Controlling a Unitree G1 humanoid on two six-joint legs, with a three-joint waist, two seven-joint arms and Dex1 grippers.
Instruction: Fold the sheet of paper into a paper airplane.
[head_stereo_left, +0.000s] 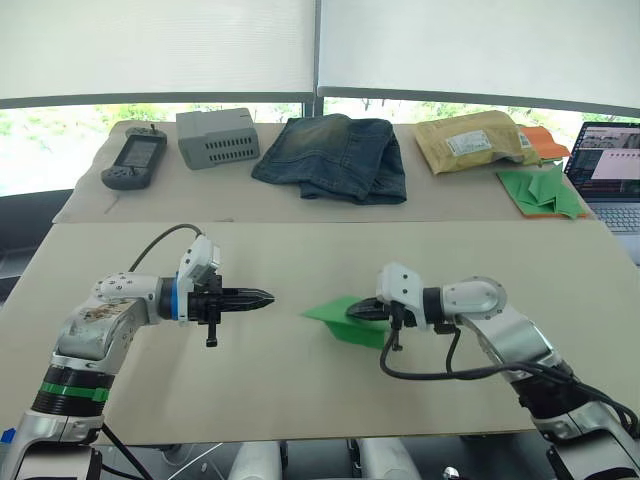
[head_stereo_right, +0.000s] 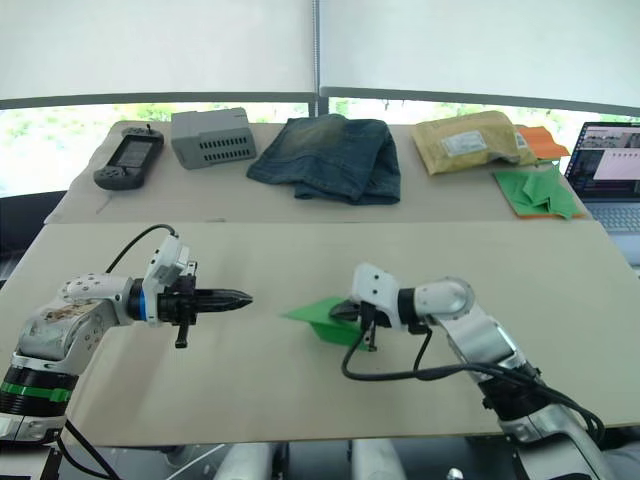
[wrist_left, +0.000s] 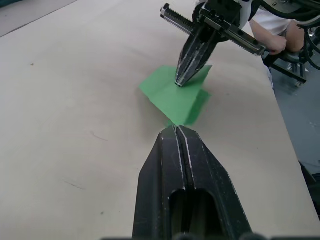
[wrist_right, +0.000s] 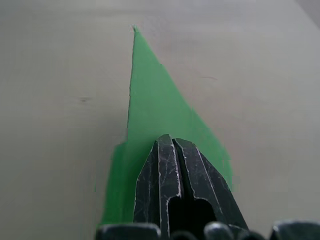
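My right tool (head_stereo_left: 358, 311) closed, tips holding folded sheet of paper (head_stereo_left: 335, 318) just above counter (head_stereo_left: 300, 390); left tool (head_stereo_left: 262, 297) closed, empty, waiting just beside sheet's pointed end

The pale counter (head_stereo_left: 300, 400) in front of me has the sheet of paper (head_stereo_left: 345, 318), folded green, held by my right tool just above its middle. Along the far counter (head_stereo_left: 90, 200) are lying a handheld controller (head_stereo_left: 134, 162), a grey box (head_stereo_left: 218, 138), folded jeans (head_stereo_left: 335, 155), a padded envelope (head_stereo_left: 472, 141), green folded papers (head_stereo_left: 540, 190) and a laptop (head_stereo_left: 610, 175).
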